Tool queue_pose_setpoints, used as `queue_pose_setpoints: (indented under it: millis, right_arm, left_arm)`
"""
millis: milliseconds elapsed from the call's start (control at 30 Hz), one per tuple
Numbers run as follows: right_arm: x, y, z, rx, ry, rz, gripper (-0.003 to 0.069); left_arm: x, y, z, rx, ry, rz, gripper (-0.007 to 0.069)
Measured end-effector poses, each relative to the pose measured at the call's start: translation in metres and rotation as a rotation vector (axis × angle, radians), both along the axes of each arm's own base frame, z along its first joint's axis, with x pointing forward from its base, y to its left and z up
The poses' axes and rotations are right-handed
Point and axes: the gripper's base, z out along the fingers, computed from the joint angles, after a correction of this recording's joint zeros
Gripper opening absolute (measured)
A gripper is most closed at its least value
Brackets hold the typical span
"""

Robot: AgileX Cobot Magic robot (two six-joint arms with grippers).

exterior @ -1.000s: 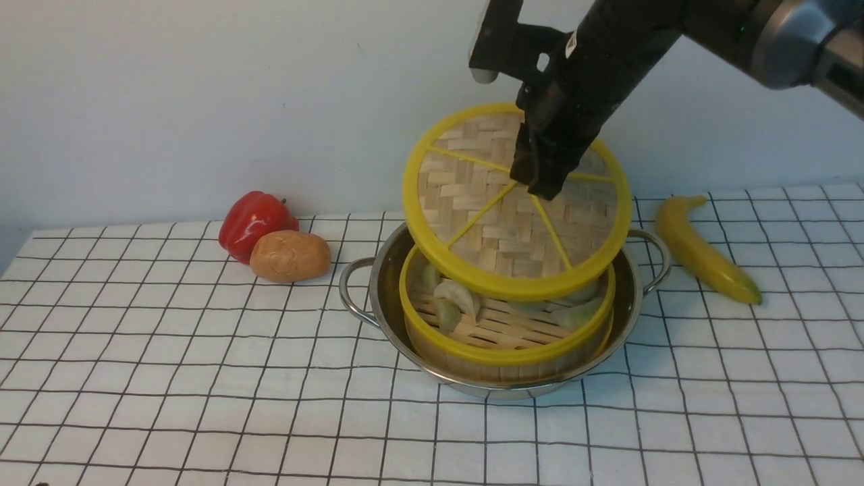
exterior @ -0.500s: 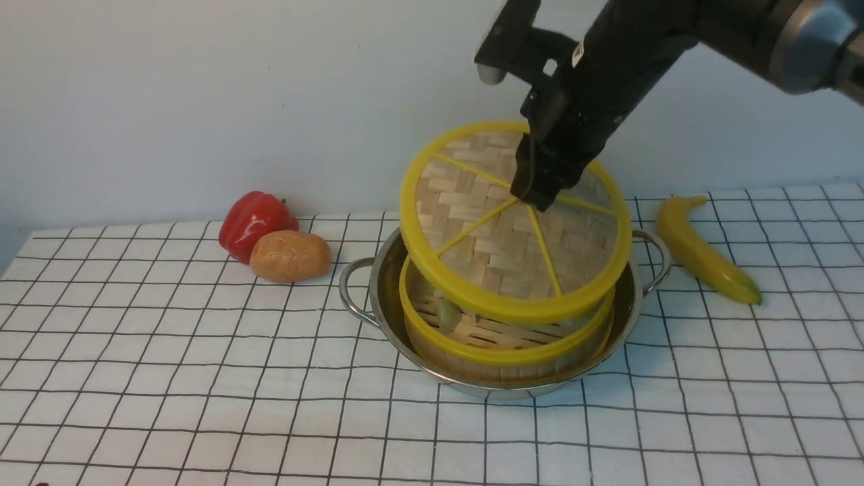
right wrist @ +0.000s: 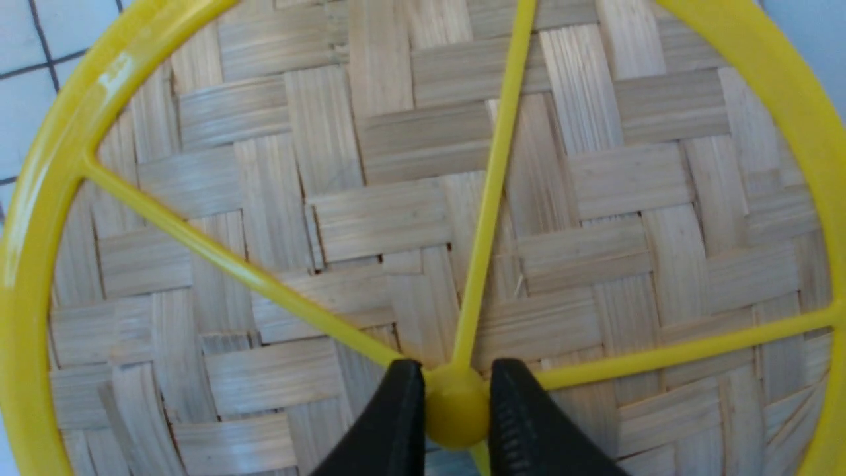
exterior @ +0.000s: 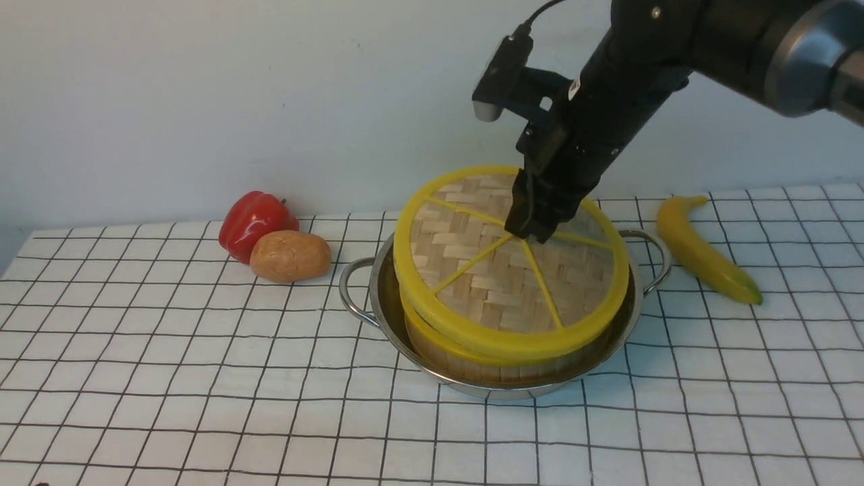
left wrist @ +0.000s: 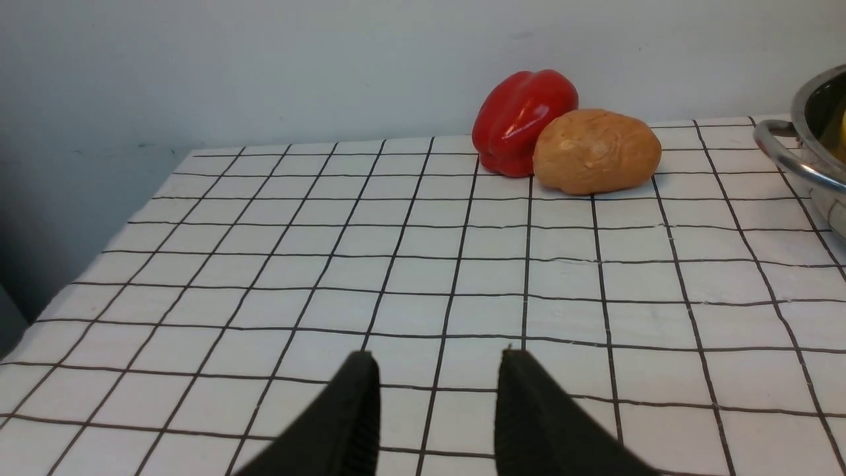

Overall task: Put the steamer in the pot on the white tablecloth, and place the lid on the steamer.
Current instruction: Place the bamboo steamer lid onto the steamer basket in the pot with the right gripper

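Observation:
The shiny pot (exterior: 379, 300) stands on the white tablecloth (exterior: 202, 378), with the steamer (exterior: 472, 364) inside it. The lid (exterior: 493, 277), a woven disc with yellow rim and spokes, lies over the steamer, slightly tilted, with its near-left edge down on the steamer's rim. It hides the steamer's contents. My right gripper (exterior: 533, 233) reaches down from the upper right and is shut on the lid's yellow centre knob (right wrist: 456, 406). My left gripper (left wrist: 439, 357) is open above bare cloth, left of the pot (left wrist: 809, 132), with nothing between its fingers.
A red pepper (exterior: 253, 223) and a brown potato (exterior: 290, 255) lie at the back left of the pot. A banana (exterior: 702, 250) lies to the pot's right. A pale wall runs along the table's far edge.
My right gripper has come down with the lid, from a little above the pot onto the steamer. The dumplings that showed under the lid are now covered.

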Motion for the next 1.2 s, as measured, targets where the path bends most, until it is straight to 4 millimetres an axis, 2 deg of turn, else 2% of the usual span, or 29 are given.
queue_pose_setpoints:
  millis: [300, 600, 867, 1200]
  right_arm:
    - [0.004, 0.003, -0.014, -0.024, 0.007, 0.058, 0.0139]
    - [0.008, 0.002, -0.015, -0.046, -0.044, 0.086, 0.0139]
    - [0.016, 0.005, -0.031, -0.059, -0.059, 0.118, 0.0139]
    - [0.019, 0.007, -0.032, -0.051, -0.102, 0.145, 0.0139]
  left_arm:
    - [0.0, 0.0, 0.0, 0.0, 0.0, 0.0, 0.0243]
    - [0.0, 0.0, 0.0, 0.0, 0.0, 0.0, 0.0243]
    - [0.0, 0.0, 0.0, 0.0, 0.0, 0.0, 0.0243]
    - [0.0, 0.0, 0.0, 0.001, 0.0, 0.0, 0.0243]
